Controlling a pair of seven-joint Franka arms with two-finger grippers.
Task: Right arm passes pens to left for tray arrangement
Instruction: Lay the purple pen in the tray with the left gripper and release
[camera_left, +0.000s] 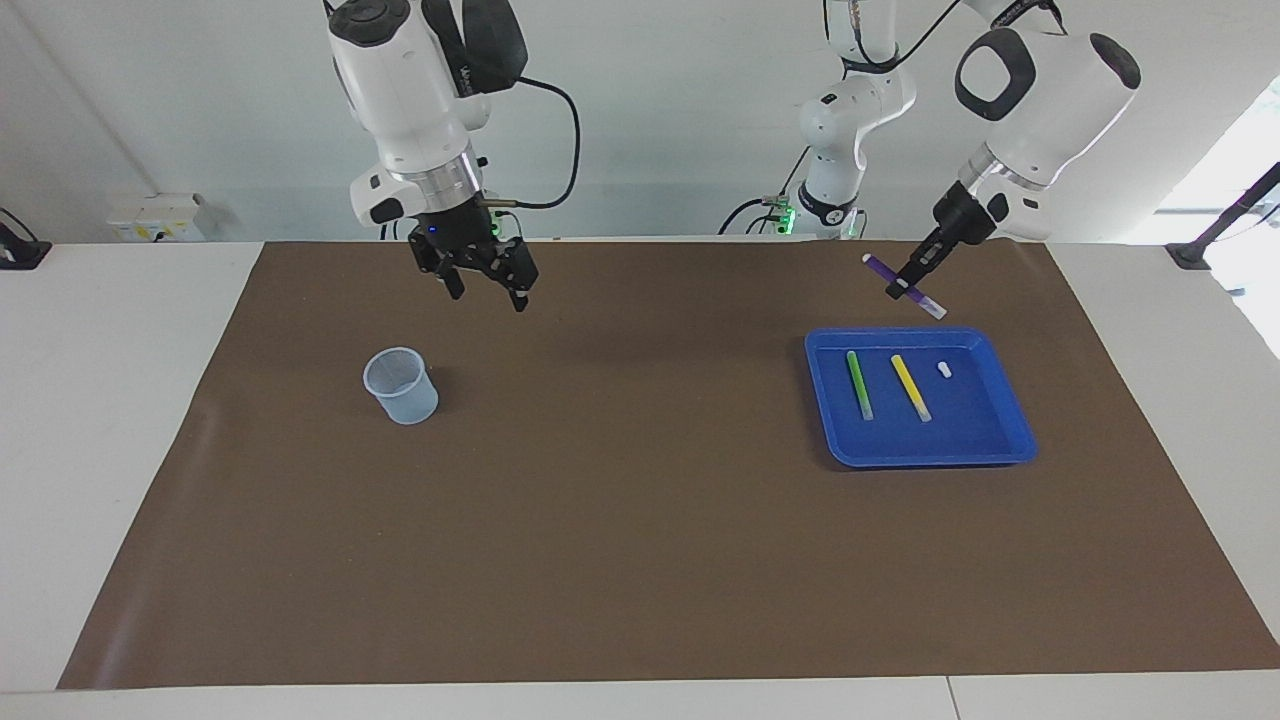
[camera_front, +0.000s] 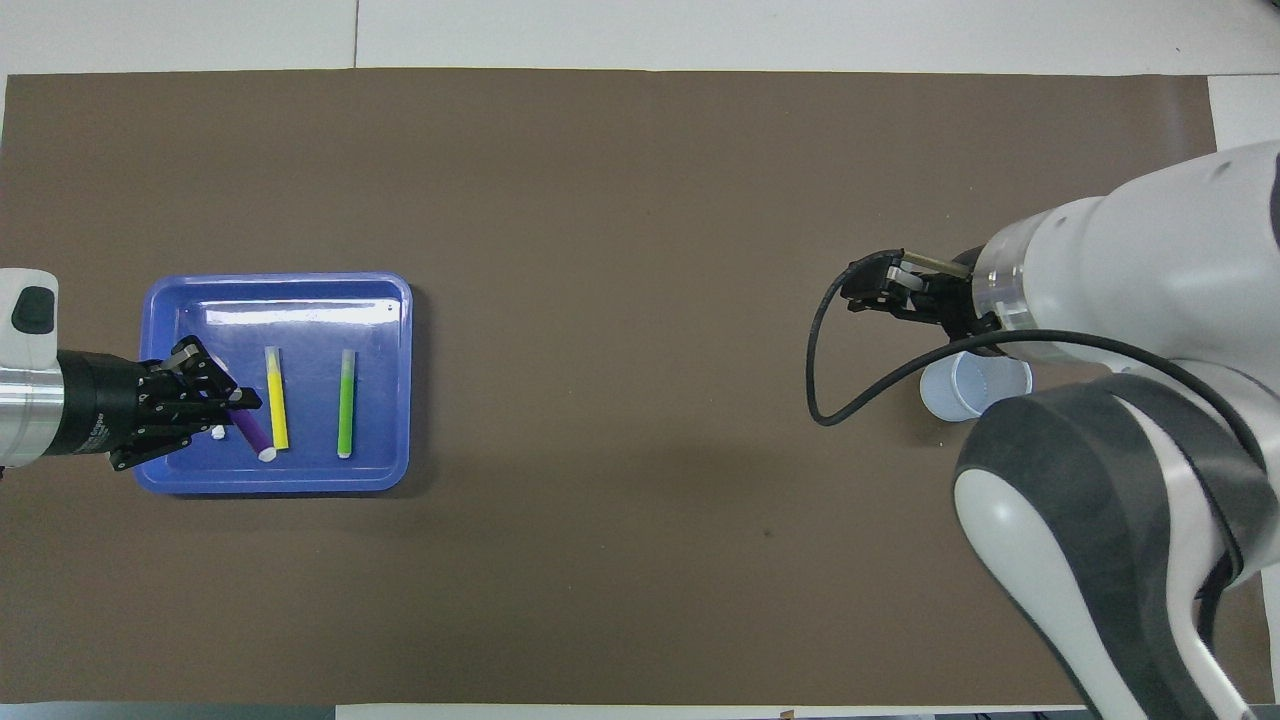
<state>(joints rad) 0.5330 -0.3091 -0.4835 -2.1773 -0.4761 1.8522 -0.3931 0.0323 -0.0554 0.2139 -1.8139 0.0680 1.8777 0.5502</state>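
The blue tray (camera_left: 1015, 420) (camera_front: 280, 283) lies toward the left arm's end of the table. In it a green pen (camera_left: 859, 385) (camera_front: 346, 403) and a yellow pen (camera_left: 911, 388) (camera_front: 275, 398) lie side by side. My left gripper (camera_left: 908, 283) (camera_front: 240, 400) is shut on the purple pen (camera_left: 895, 277) (camera_front: 252, 433), held tilted in the air over the tray. My right gripper (camera_left: 488, 290) (camera_front: 862, 290) hangs open and empty over the mat close to the cup.
A small translucent pale-blue cup (camera_left: 401, 385) (camera_front: 965, 388) stands toward the right arm's end of the brown mat (camera_left: 620, 480). A tiny white pellet (camera_left: 944, 369) lies in the tray beside the yellow pen.
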